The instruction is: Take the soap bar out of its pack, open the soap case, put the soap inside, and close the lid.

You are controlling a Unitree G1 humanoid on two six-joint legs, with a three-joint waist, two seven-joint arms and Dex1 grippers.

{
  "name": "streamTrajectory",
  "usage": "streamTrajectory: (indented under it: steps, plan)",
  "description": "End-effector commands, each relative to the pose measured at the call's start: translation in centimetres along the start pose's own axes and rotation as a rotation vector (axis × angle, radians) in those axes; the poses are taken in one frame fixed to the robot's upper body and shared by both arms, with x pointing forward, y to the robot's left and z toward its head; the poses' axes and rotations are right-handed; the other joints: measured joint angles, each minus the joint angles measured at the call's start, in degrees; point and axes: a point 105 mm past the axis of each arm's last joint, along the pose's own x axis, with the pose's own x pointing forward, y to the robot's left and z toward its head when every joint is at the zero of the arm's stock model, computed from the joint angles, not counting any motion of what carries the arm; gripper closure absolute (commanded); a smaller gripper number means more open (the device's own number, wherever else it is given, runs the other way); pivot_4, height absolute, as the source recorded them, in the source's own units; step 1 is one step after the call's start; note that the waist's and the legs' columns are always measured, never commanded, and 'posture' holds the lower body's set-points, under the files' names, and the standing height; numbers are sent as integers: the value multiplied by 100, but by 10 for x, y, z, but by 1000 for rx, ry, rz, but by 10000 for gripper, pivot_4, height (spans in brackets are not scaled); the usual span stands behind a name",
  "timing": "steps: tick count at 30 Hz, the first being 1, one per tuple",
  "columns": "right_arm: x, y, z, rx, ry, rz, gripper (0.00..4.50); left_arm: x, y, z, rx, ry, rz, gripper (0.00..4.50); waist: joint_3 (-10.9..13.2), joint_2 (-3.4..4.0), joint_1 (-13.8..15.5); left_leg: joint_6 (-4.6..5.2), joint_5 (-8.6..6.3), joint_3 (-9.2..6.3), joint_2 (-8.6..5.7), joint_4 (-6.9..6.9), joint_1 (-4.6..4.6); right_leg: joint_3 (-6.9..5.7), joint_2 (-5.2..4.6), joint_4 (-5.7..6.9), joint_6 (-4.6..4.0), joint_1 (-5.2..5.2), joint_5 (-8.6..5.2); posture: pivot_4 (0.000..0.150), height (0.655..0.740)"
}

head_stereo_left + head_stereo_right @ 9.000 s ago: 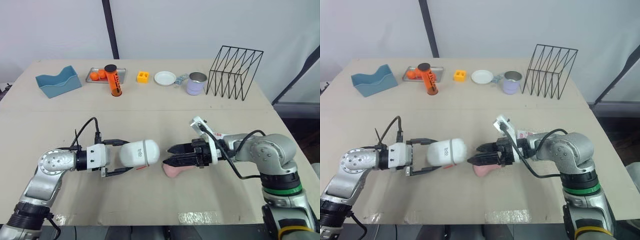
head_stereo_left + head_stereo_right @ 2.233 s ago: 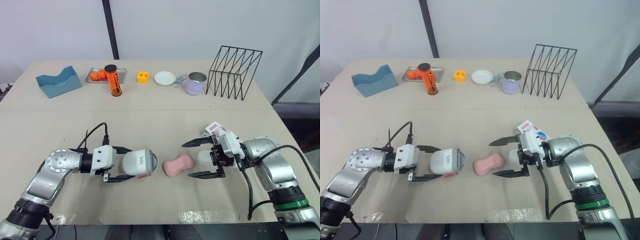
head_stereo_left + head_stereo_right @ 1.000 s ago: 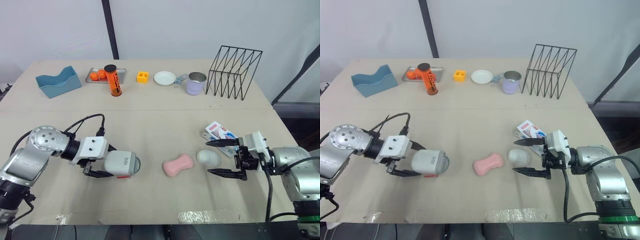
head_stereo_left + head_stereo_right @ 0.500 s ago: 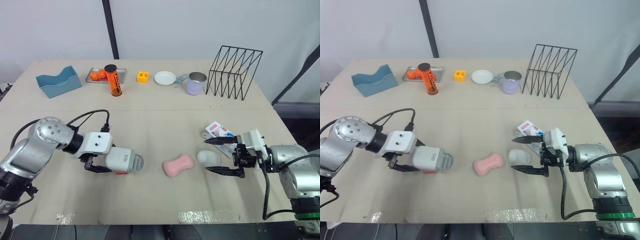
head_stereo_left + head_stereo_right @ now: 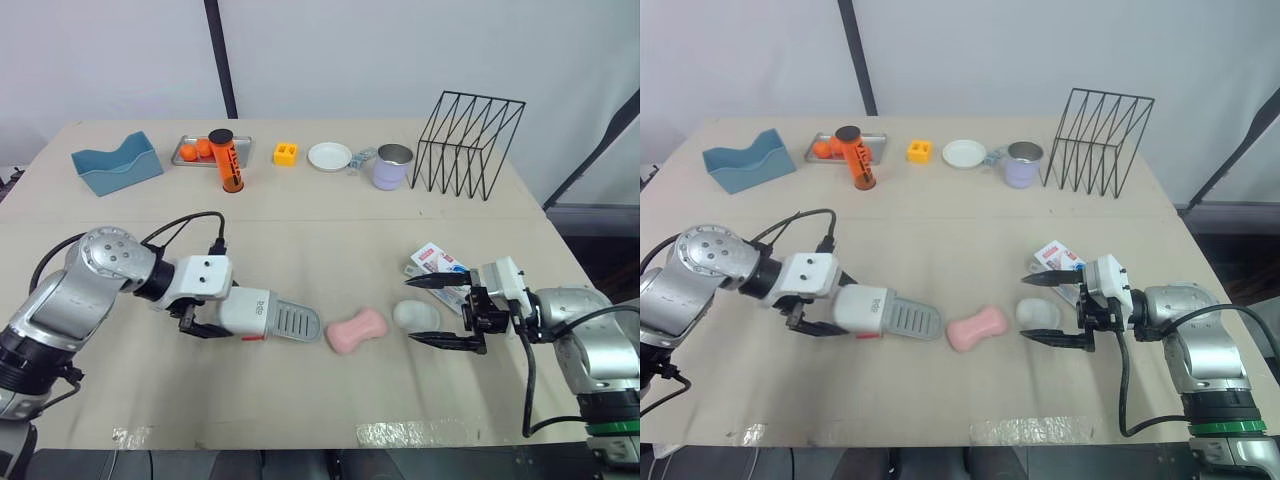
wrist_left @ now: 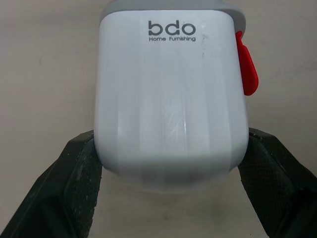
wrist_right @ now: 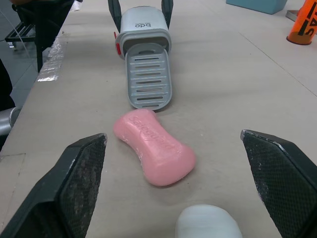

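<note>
My left gripper (image 5: 222, 313) is shut on the white soap case (image 5: 245, 313), marked "bdo" (image 6: 171, 94). Its grey slotted tray (image 5: 296, 323) sticks out toward the pink soap bar (image 5: 356, 331), which lies bare on the table just past the tray's end (image 7: 154, 148). Right of the soap lies the case's white cap (image 5: 416, 316). My right gripper (image 5: 432, 311) stands open with the cap between its fingertips, apart from both. The torn soap pack (image 5: 437, 262) lies behind that gripper.
Along the far edge stand a blue holder (image 5: 117, 164), a metal tray (image 5: 188, 157) with orange pieces, an orange bottle (image 5: 228, 162), a yellow block (image 5: 286, 153), a white dish (image 5: 330, 156), a lilac mug (image 5: 393, 166) and a black wire rack (image 5: 470, 145).
The left gripper has carried the case to the right, and the grey tray now reaches further out, close to the soap. The right gripper has moved to the right and stays open.
</note>
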Motion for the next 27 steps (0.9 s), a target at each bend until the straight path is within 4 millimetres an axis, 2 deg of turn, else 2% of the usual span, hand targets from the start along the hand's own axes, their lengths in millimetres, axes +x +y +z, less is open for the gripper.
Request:
streamTrajectory:
  steps: [1,6,13,27]
  plan:
    - [0,-2,7,-30,-16,5,449,-7,-1,-8,17,49,2,8739,0,0,-1,0,0,0,0,0,0,1,0,0,0,0,0,1500,7400]
    - [0,-3,6,-30,-12,6,449,-13,0,-23,13,94,11,8739,0,0,1,0,0,0,0,0,0,1,-1,0,-1,0,0,1500,7400]
    - [0,-2,4,-28,-8,9,449,-21,-3,-32,-11,104,11,8739,0,0,0,0,0,0,1,0,0,1,-1,0,-1,0,0,1500,7400]
    - [-2,-3,2,-33,2,15,449,-16,-4,-49,-54,72,58,8739,0,1,0,0,0,0,1,0,1,0,-1,1,-1,0,0,1500,7400]
